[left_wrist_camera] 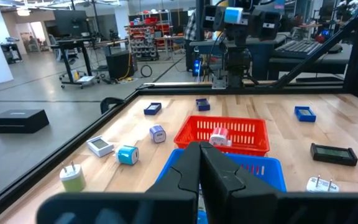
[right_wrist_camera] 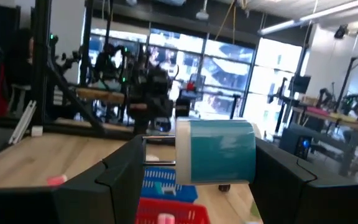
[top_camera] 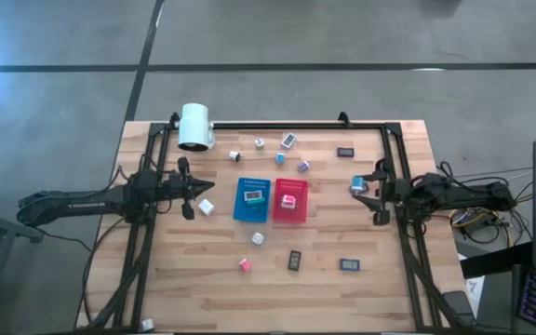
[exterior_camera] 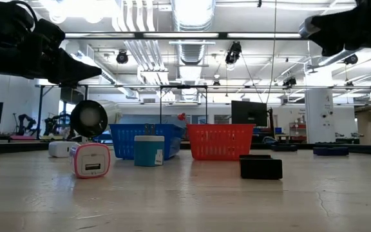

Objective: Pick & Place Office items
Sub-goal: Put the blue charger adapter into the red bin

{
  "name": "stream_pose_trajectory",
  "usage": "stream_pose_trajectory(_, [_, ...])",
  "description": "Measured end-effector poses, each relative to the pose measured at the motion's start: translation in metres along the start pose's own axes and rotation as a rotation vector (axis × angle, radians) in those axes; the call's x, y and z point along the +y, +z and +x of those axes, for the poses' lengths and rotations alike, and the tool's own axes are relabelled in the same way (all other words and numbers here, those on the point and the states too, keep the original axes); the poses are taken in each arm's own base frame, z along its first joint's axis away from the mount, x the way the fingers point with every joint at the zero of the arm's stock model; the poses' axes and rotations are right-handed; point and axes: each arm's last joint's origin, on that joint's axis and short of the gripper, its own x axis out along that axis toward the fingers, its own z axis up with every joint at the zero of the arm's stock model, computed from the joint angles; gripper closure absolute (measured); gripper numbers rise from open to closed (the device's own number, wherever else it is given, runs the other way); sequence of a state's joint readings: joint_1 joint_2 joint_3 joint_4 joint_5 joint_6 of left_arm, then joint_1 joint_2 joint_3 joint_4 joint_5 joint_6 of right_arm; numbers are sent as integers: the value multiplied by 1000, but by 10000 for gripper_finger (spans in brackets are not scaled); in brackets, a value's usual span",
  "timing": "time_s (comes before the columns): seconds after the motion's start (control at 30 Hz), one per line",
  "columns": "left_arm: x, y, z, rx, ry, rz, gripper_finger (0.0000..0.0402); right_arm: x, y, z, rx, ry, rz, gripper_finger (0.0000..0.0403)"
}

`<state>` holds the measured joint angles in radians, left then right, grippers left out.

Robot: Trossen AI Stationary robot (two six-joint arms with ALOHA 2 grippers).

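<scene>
- Risk first, nearest the work: right gripper (right_wrist_camera: 216,180) is clamped on a teal cube (right_wrist_camera: 216,152), held in the air over the table's right side, well apart from the trays. The jaws stand wide on it and the fingers (right_wrist_camera: 120,171) hold only its two side faces; I judge a fast swing could let it twist or slip out.
- Drop risk: red tray (top_camera: 291,201) lies between the right gripper (top_camera: 368,189) and the blue tray (top_camera: 252,199), the two trays just beside each other. If the cube is let go early or off-centre, it may strike a rim and bounce onto the table, or land in the wrong tray.
- Crowding: left gripper (top_camera: 190,190), jaws shut on nothing, waits just left of the blue tray, near a white cube (top_camera: 207,207). If both arms close on the trays together, they could clash.
- Blue tray: one teal-and-white item (top_camera: 252,197) inside.
- Red tray: one pink-and-white item (top_camera: 288,199) inside.
- Loose items, near edge: pink cube (top_camera: 246,265), white cube (top_camera: 258,238), two dark flat rectangles (top_camera: 295,260) (top_camera: 349,264).
- Loose items, far edge: several small cubes and a dark rectangle (top_camera: 345,151), beside a white cylinder (top_camera: 195,127). Much remains unsorted.
</scene>
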<state>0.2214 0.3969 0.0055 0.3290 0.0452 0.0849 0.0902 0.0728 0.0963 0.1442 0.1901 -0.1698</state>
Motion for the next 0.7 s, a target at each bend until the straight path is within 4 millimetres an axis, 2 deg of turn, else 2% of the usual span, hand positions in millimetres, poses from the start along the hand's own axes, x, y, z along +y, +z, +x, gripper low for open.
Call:
stream_pose_trajectory(0.2, [0,0,0,-1,0,8,390,-2,-10,4,83,-120,4,175])
stream_pose_trajectory(0.7, [0,0,0,-4,1,8,390,-5,-16,7,123,-160,15,175])
